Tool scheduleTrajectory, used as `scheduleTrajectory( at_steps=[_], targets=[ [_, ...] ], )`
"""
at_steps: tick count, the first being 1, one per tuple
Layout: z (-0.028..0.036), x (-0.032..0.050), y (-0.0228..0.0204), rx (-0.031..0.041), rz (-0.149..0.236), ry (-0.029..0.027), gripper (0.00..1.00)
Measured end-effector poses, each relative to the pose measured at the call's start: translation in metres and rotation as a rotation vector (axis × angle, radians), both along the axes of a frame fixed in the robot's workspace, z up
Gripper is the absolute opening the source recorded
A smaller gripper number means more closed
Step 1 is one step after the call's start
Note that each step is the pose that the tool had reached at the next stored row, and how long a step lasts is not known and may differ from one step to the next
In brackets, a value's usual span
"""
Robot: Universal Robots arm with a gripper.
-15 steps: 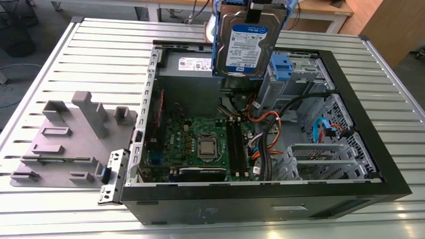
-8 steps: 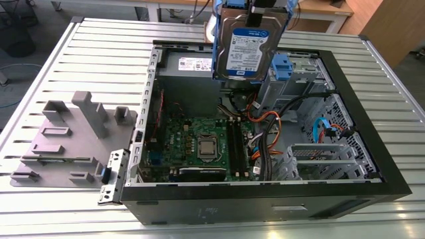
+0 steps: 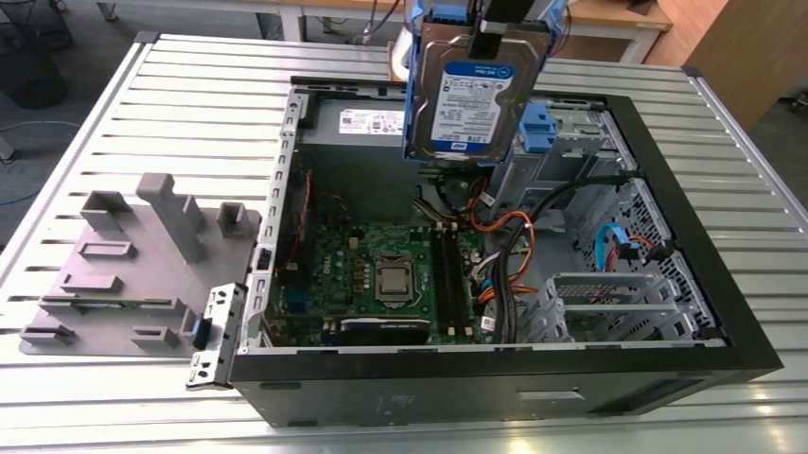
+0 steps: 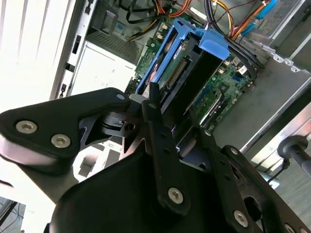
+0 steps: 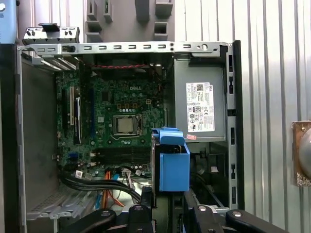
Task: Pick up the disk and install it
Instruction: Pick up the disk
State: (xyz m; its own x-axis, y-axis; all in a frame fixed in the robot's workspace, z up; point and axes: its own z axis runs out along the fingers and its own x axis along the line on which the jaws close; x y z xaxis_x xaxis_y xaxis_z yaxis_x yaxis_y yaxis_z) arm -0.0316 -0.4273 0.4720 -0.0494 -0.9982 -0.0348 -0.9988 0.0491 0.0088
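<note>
Hanging upright in the air above the open computer case [image 3: 505, 376], the disk [image 3: 474, 104] shows its white-and-blue label to the exterior view, with its blue carrier bracket running down both long sides. It touches nothing in the case. The tool [image 3: 490, 24] has it from above, clamped on its upper end. In the second wrist view the tool [image 4: 173, 112] has a dark finger [image 4: 153, 102] on either side of the disk [image 4: 187, 73], and they are closed firmly against it. From the first wrist view, looking down past the tool [image 5: 167, 201], the disk [image 5: 174, 167] hangs over the case interior, with the green motherboard [image 5: 121, 97] on one side and the grey power supply box [image 5: 199, 107] near it on the other.

The case lies on its side, open face up, on the slatted metal tabletop [image 3: 189, 95], filling the middle and reaching towards the edge on the exterior view's right. Inside it I can see the motherboard [image 3: 366, 255], the power supply box [image 3: 360, 123] against the far wall, a second blue carrier [image 3: 539, 128] seated in the drive bay, and a tangle of orange and black cables [image 3: 499, 227]. A grey moulded fixture [image 3: 127, 265] lies on the tabletop near the edge on the exterior view's left, just beside the case.
</note>
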Motion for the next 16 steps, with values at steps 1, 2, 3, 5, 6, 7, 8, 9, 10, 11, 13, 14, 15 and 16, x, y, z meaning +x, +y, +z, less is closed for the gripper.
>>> scheduleTrajectory(
  at_steps=[1,2,3,5,6,7,8,9,10,11,13,14,15,16],
  targets=[
    [0.0,0.0,-0.0012,0.0,0.0,0.0,0.35],
    [0.0,0.0,-0.0023,-0.0001,0.0,0.0,0.35],
    [0.0,0.0,-0.0034,0.0001,0.0,0.0,0.35],
    [0.0,0.0,-0.0058,0.0,0.0,0.0,0.35],
    [0.0,0.0,-0.0069,0.0,0.0,0.0,0.35],
    [0.0,0.0,-0.0079,-0.0001,0.0,0.0,0.35],
    [0.0,0.0,-0.0089,0.0,0.0,0.0,0.35],
    [0.0,0.0,-0.0099,0.0,0.0,0.0,0.35],
    [0.0,0.0,-0.0104,0.0,0.0,-0.0001,0.35],
    [-0.0001,-0.0001,-0.0106,0.0001,0.0,-0.0001,0.35],
    [0.0001,0.0,-0.0106,-0.0001,0.0,0.0,0.35],
    [0.0,0.0,-0.0106,-0.0001,0.0,0.0,0.35],
    [0.0,0.0,-0.0106,0.0,0.0,0.0,0.35],
    [0.0,0.0,-0.0106,-0.0001,0.0,0.0,0.35]
  ],
)
